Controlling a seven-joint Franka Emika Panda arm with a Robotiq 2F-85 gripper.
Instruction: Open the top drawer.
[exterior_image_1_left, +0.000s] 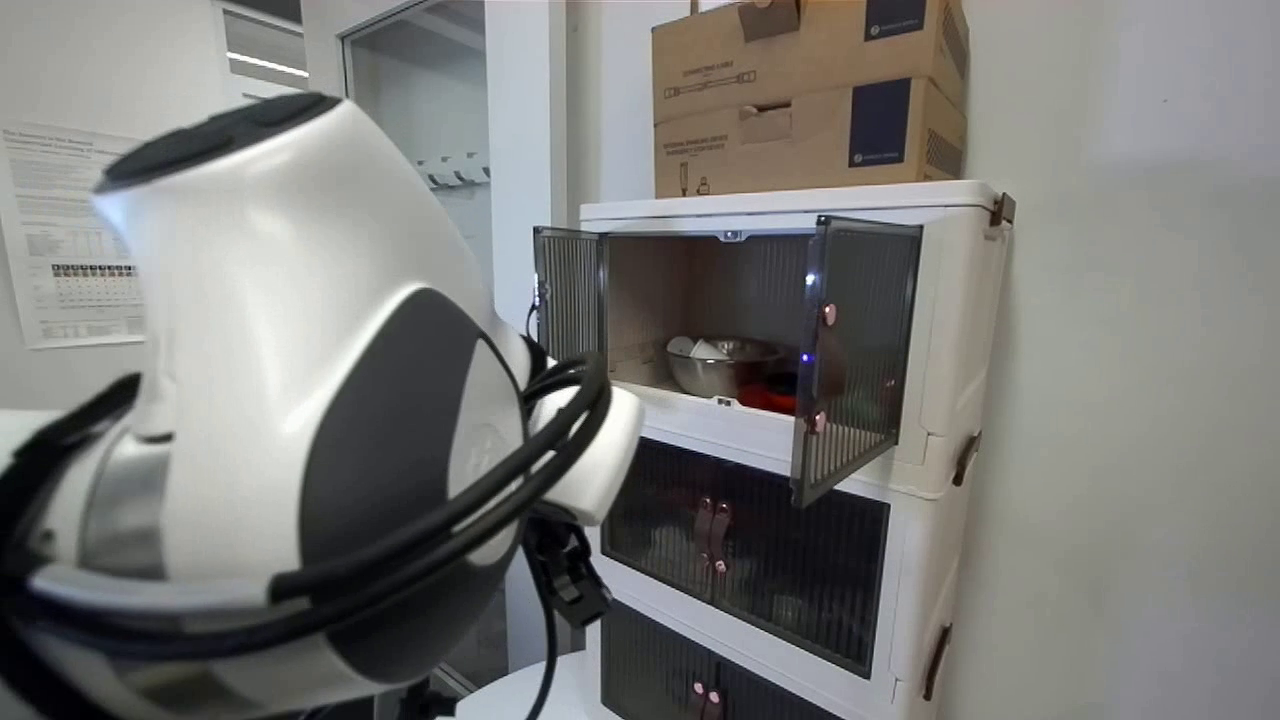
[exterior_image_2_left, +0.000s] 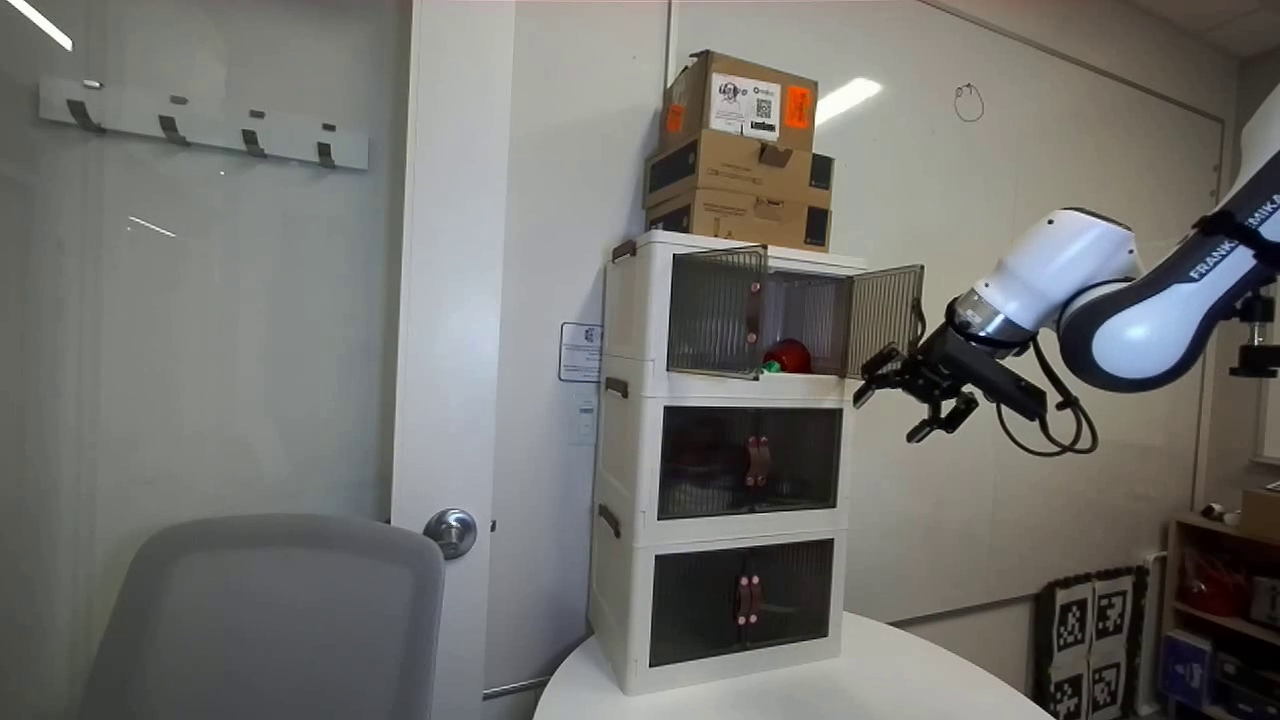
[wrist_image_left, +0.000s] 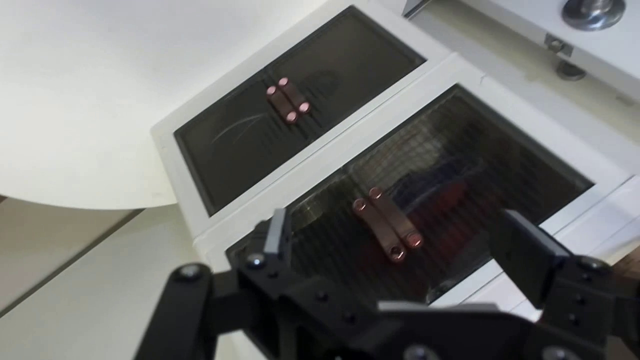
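The top drawer (exterior_image_1_left: 720, 430) is the top tier of the cream-white cabinet; it also shows in an exterior view (exterior_image_2_left: 635, 310). Both its smoky front doors stand swung open, one door (exterior_image_1_left: 865, 340) with a brown handle and the opposite door (exterior_image_1_left: 570, 290). A metal bowl (exterior_image_1_left: 712, 372) and a red item (exterior_image_2_left: 788, 356) sit inside. My gripper (exterior_image_2_left: 905, 400) is open and empty, beside and slightly below one open door (exterior_image_2_left: 887, 318); I cannot tell whether they touch. In the wrist view my spread fingers (wrist_image_left: 400, 245) face the middle tier's closed doors. The arm mostly hides the gripper in an exterior view.
The middle tier (exterior_image_2_left: 750, 462) and bottom tier (exterior_image_2_left: 742, 602) are shut. Cardboard boxes (exterior_image_2_left: 740, 165) are stacked on the cabinet. The cabinet stands on a round white table (exterior_image_2_left: 880, 680). A grey chair (exterior_image_2_left: 270, 620) and a door with a knob (exterior_image_2_left: 450, 533) are nearby.
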